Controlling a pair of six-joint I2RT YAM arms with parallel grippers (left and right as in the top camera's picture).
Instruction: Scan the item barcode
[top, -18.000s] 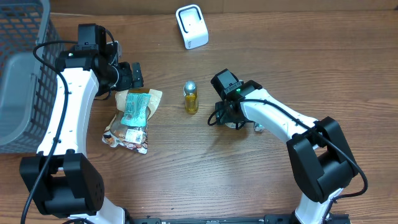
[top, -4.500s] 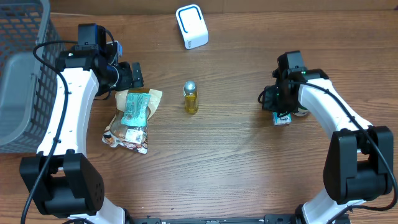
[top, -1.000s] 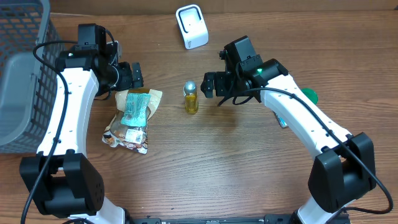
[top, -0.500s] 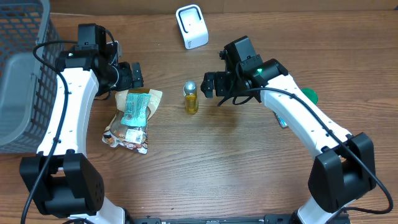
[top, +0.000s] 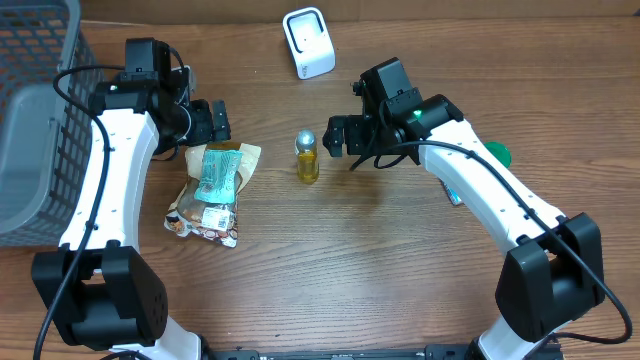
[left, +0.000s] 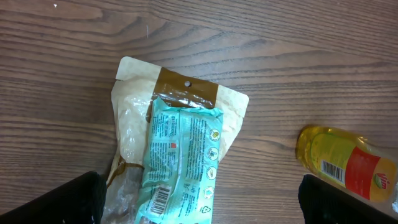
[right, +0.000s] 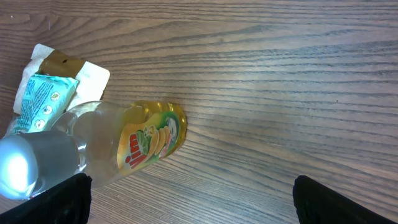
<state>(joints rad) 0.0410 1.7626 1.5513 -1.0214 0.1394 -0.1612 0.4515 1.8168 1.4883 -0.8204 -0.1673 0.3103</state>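
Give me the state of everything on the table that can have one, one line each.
left gripper: open, empty, over the top edge of the pouches.
right gripper: open, empty, beside the bottle.
bottle: upright, cap on, not held.
teal packet: lying flat on the tan pouch, barcode facing up.
tan pouch: lying flat, under the teal packet.
scanner: standing free, nothing in front of it.
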